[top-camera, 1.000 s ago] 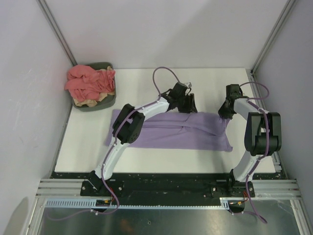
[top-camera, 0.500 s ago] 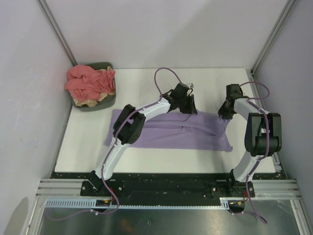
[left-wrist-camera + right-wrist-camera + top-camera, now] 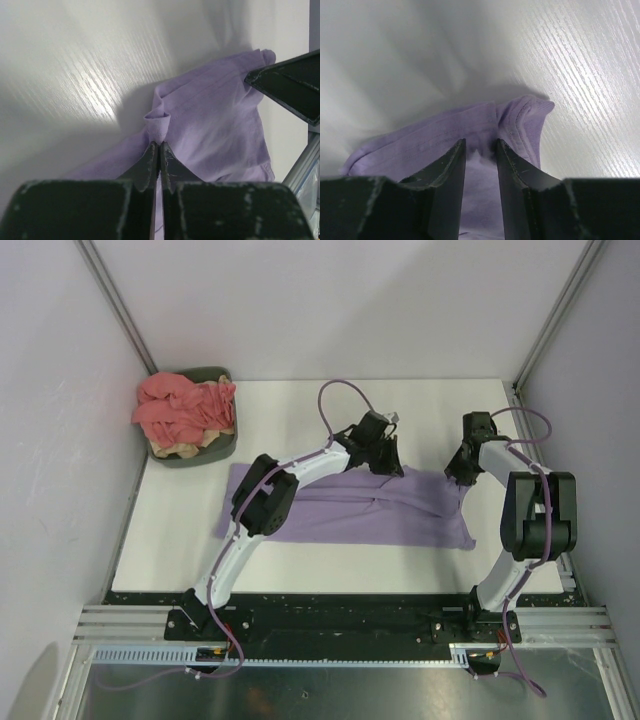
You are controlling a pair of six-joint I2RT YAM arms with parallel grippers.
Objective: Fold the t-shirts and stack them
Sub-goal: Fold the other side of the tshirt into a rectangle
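Observation:
The lavender t-shirt (image 3: 350,512) lies as a long folded band across the middle of the white table (image 3: 300,420). My left gripper (image 3: 388,468) is at the shirt's far edge near the middle. In the left wrist view it (image 3: 160,144) is shut on a small pinch of the lavender cloth (image 3: 215,125). My right gripper (image 3: 458,476) is at the shirt's far right corner. In the right wrist view its jaws (image 3: 480,145) stand a little apart with a bunched hem of the shirt (image 3: 430,140) between them. The salmon-pink shirt (image 3: 180,408) and a tan one (image 3: 182,450) lie crumpled in the bin.
The dark grey-green bin (image 3: 226,444) stands at the table's far left corner against the left wall. Metal frame posts run along both back corners. The right arm's base link stands close to the table's right edge.
My left gripper has shifted slightly right and closed on the cloth at the shirt's far edge. The right gripper has barely moved.

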